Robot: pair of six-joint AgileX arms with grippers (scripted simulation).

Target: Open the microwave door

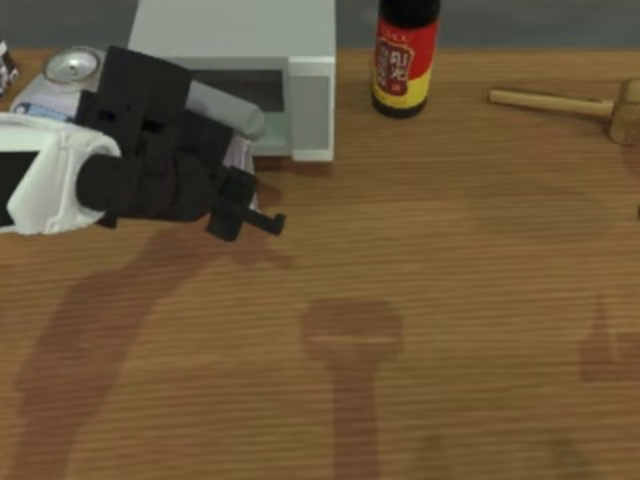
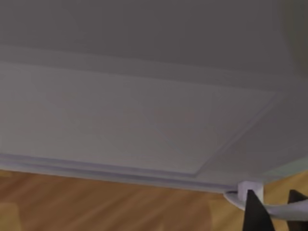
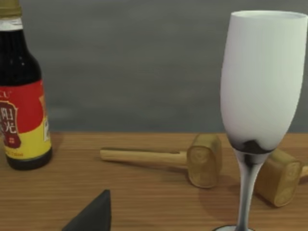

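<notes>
Left tool (image 1: 262,222) is at the front of the microwave (image 1: 240,40), which sits at the back left of the counter (image 1: 450,300). The door (image 1: 232,108) looks already swung out some way: in the top view a grey panel angles away from the front, and the dark cavity shows between it and the control panel (image 1: 312,108).

The left wrist view is almost filled by the door's flat face (image 2: 134,125), seen very close. Two dark fingertips (image 2: 255,211) sit at a white piece at the door's edge, probably the handle. Fingers look close together on it, but I cannot tell for sure whether they are closed or actually gripping.

Right arm is parked off the right side, out of the top view. Its wrist view shows only one dark finger corner (image 3: 94,214), so its state is unknown. That view also shows a sauce bottle (image 3: 21,91), a wine glass (image 3: 260,96) and a wooden mallet (image 3: 192,159).

Progress estimate: roughly partway. Door is cracked open but not wide. What remains is swinging it further out on its hinge, then letting go.
</notes>
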